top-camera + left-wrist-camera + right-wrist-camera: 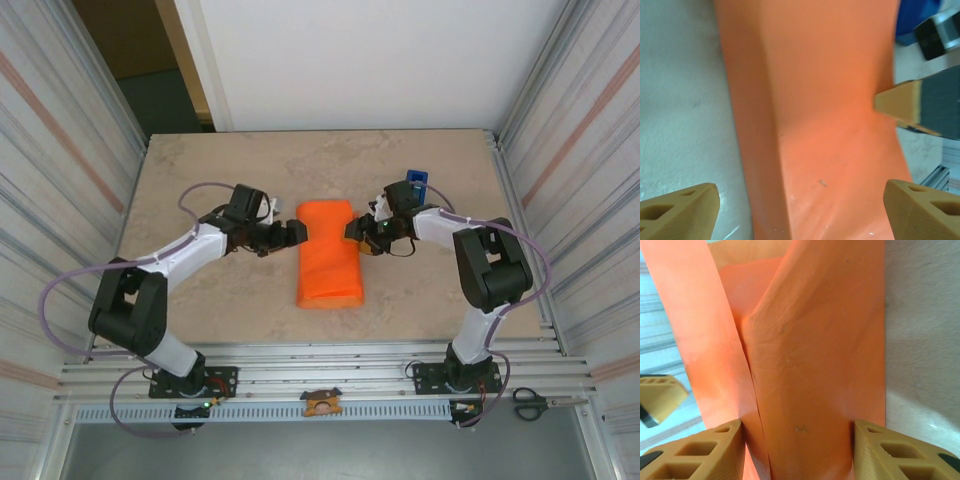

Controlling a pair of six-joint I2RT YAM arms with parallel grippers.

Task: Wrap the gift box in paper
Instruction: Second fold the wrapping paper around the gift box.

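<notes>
Paper (328, 258) lies folded into 1 long bundle at the middle of the table (200, 175); the gift box is hidden under it. The left gripper (293, 233) sits at the left edge of the paper, its 2 fingers spread wide and released, with the paper lying below the gap. The right gripper (355, 230) sits at the right edge of the paper, opposite the left gripper. Its 2 fingers (705, 450) press on both sides of a raised fold, grasping the paper. A blue tape dispenser (415, 181) stands beyond the right gripper, apart from the paper.
</notes>
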